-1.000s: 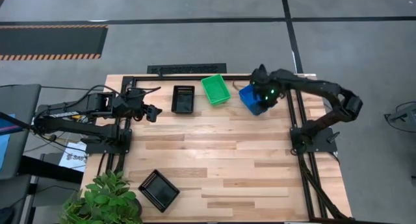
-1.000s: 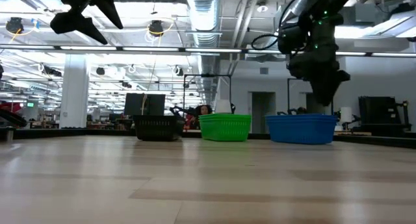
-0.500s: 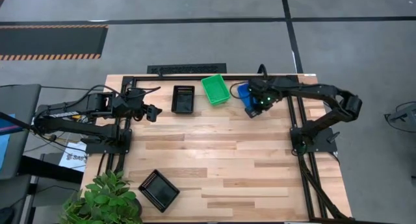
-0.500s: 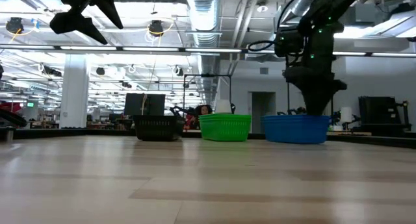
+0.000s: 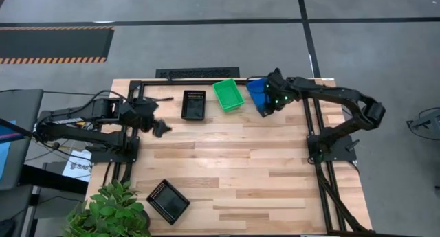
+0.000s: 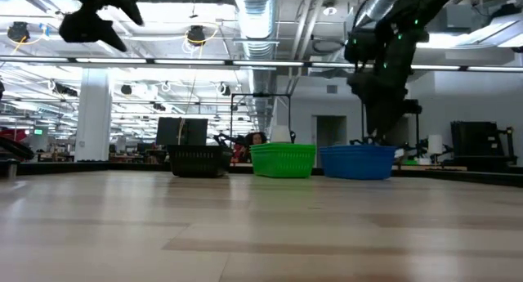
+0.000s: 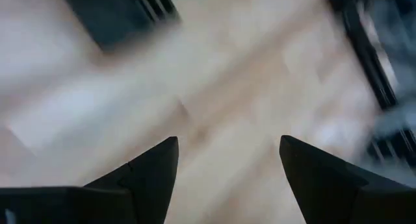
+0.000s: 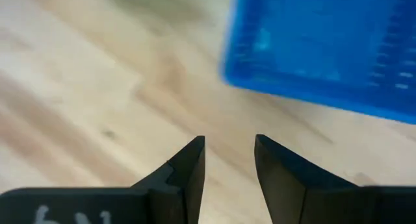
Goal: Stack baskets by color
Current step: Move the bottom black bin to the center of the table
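The blue perforated plastic basket (image 5: pixel 258 95) is seen at the table's far edge, just beside the green perforated plastic basket (image 5: pixel 227 94), its long axis running roughly front-to-back. It is judged light and stiff, best pinched by a rim wall. The right gripper (image 8: pixel 229 160), parted and empty, is held beside it; the left gripper (image 7: pixel 227 160) is spread wide, holding nothing.

Even, bright overhead light fills the high view, with only soft, short shadows on the wooden bench (image 5: pixel 234 168). In the low view, ceiling lamps (image 6: pixel 196 34) glare in the upper left of the frame and the arms show nearly as silhouettes. Both wrist views are smeared by motion blur, the blue basket (image 8: pixel 325 42) and bench boards soft-edged.
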`<action>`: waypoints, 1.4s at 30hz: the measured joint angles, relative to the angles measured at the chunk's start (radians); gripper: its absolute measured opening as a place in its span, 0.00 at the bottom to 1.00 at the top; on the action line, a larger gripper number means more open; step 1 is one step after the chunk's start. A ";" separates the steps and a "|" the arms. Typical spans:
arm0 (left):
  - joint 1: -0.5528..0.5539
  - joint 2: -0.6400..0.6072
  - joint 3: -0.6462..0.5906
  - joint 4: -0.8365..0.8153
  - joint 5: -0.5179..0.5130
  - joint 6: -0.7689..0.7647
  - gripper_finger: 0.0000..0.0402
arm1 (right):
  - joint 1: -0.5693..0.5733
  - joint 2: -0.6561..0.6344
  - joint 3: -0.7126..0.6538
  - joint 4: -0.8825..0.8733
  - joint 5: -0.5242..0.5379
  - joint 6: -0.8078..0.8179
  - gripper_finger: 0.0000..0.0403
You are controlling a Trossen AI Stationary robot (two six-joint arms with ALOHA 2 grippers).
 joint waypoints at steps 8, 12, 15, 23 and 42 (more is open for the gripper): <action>-0.296 0.193 -0.001 -0.063 0.170 -0.013 0.64 | 0.169 -0.058 0.007 0.005 0.066 0.104 0.38; -0.464 0.307 -0.001 -0.098 0.157 0.043 0.64 | 0.214 -0.058 0.007 0.003 0.089 0.120 0.38; -0.555 0.352 -0.006 -0.112 0.111 0.027 0.64 | 0.229 -0.058 0.007 0.004 0.089 0.121 0.38; -0.728 0.340 -0.189 0.106 0.075 -0.233 0.64 | 0.234 -0.058 0.007 -0.016 0.087 0.122 0.38; -0.818 0.376 -0.430 0.372 0.136 -0.561 0.64 | 0.224 -0.058 0.007 -0.043 0.053 0.086 0.38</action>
